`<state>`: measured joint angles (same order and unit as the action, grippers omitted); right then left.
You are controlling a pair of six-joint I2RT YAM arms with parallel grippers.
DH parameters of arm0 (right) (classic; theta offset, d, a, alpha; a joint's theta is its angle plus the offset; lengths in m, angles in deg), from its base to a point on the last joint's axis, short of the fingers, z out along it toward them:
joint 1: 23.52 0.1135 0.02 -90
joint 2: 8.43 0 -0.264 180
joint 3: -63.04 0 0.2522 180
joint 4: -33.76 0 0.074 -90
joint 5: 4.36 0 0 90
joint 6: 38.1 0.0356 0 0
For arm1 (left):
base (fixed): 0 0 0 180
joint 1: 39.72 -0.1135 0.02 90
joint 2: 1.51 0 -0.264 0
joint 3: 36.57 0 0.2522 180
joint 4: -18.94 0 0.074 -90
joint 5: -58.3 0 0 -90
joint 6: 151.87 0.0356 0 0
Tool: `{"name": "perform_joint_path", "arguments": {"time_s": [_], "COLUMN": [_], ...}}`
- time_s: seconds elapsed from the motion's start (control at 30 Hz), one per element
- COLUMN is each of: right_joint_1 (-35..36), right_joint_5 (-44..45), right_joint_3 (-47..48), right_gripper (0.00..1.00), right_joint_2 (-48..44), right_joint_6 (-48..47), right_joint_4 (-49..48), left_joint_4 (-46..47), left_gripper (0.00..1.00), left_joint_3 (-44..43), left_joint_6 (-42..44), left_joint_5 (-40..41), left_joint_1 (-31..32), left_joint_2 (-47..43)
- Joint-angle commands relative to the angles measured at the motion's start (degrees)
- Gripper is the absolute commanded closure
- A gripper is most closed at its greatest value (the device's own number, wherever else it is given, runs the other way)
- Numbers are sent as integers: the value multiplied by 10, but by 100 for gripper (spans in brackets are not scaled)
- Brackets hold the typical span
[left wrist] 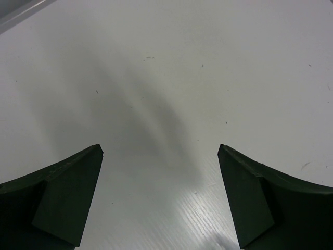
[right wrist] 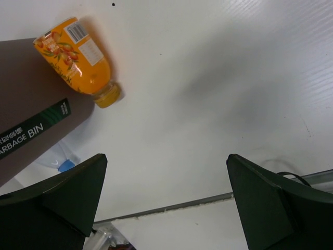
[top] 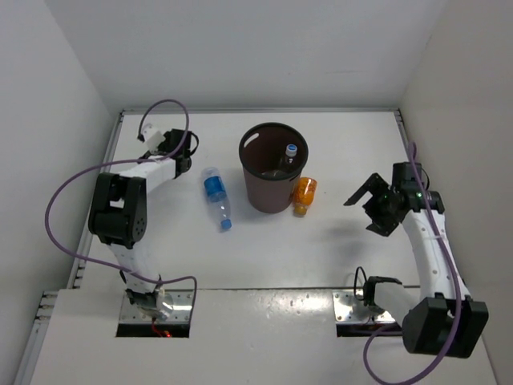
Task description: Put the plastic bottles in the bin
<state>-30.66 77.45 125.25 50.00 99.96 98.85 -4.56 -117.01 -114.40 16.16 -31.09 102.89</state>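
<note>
The dark brown bin (top: 260, 188) stands mid-table. Inside it a clear bottle with a blue cap (top: 289, 152) shows; I cannot tell what else is in there. The orange bottle (top: 303, 195) lies against the bin's right side, and also shows in the right wrist view (right wrist: 78, 52) beside the bin wall (right wrist: 31, 104). The clear bottle with blue label (top: 216, 195) lies left of the bin. My left gripper (top: 187, 156) is open and empty over bare table (left wrist: 160, 148), behind and left of that bottle. My right gripper (top: 365, 208) is open and empty (right wrist: 166, 156), right of the orange bottle.
White walls enclose the table on the left, back and right. Purple cables (top: 60, 200) loop off both arms. A raised front ledge with metal mounting plates (top: 353, 305) runs along the near edge; its seam (right wrist: 208, 200) shows in the right wrist view.
</note>
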Motion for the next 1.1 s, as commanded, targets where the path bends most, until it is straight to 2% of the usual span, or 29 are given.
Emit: {"name": "perform_joint_path", "arguments": {"time_s": [0.0, 0.13, 0.2, 0.47, 0.67, 0.8, 0.87, 1.07], "right_joint_1": [-9, -28, -28, -23, -12, 9, 21, 52], "right_joint_5": [-16, -58, -76, -73, -155, -180, -185, -185], "right_joint_3": [-2, -22, -34, -44, -49, -13, 23, 106], "right_gripper": [0, 0, 0, 0, 0, 0, 0, 0], "right_joint_2": [26, 59, 73, 115, 158, 220, 274, 366], "right_joint_6": [8, 8, 8, -42, -29, -23, -23, -17], "right_joint_4": [-33, -82, -110, -126, -212, -245, -245, -245], "left_joint_4": [-5, -17, -17, 2, 2, 2, 7, 7], "left_gripper": [0, 0, 0, 0, 0, 0, 0, 0], "left_joint_3": [-22, -28, -35, -21, -14, 5, 10, 36], "left_joint_6": [-9, 3, 37, 52, 71, 58, 58, 36], "left_joint_5": [17, 24, 11, -20, -60, -90, -126, -166], "left_joint_1": [-5, -5, -5, 5, 5, 5, 5, 25], "left_joint_2": [-34, -47, -47, -60, -60, -65, -65, -70]}}
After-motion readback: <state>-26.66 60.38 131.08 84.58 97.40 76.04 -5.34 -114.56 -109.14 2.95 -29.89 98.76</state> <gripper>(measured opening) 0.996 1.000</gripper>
